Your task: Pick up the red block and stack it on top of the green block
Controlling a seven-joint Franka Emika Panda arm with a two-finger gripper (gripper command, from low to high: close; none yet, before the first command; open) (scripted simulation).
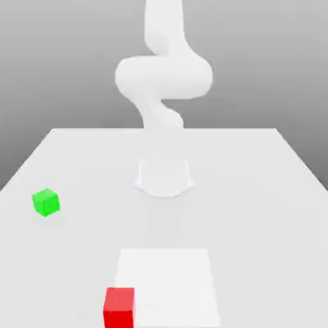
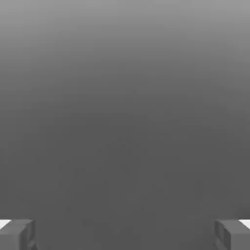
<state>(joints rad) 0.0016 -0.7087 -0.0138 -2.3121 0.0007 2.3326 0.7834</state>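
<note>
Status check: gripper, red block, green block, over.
Gripper open, empty. Red block on table, near edge. Green block apart, toward exterior view's left. Nothing between them.

Soft, even light fills the exterior view. The white table (image 1: 269, 192) and white arm (image 1: 163, 77) nearly merge, washed out and hazy at their edges. The green block (image 1: 46, 202) casts only a faint shadow beneath itself. The backdrop grades from paler grey at the top to darker below. The hand view is dim, a smooth grey gradient darkening downward.
</note>
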